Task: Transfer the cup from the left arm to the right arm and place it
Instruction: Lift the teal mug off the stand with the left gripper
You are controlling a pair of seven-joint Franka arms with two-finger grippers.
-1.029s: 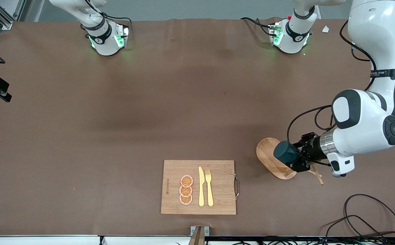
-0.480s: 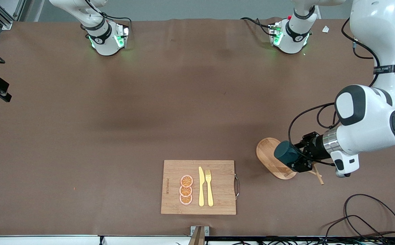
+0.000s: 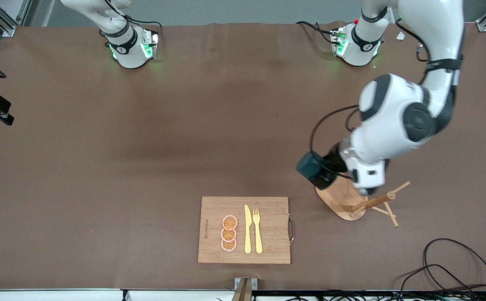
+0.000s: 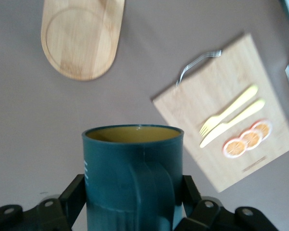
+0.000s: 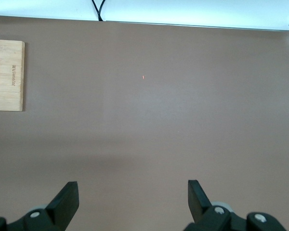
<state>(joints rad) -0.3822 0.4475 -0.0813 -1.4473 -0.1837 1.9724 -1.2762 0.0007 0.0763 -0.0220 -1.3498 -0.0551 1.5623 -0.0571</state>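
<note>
Clamped on the dark teal mug [image 3: 312, 169], its handle facing the wrist and the mustard-yellow inside showing, the left claw [image 4: 135, 204] holds it in the air over the brown counter [image 3: 142, 146], right at the edge of the oval wooden base of a mug stand [image 3: 340, 199] whose pegs stick out toward the left arm's end. Nearer the front camera and toward the right arm's end lies a bamboo cutting board [image 3: 268, 230] carrying a yellow knife [image 3: 247, 229], a yellow fork [image 3: 257, 230] and three orange slices [image 3: 228, 233]. Over bare counter, the right claw [image 5: 133, 201] waits with its fingers spread wide and nothing between them.
</note>
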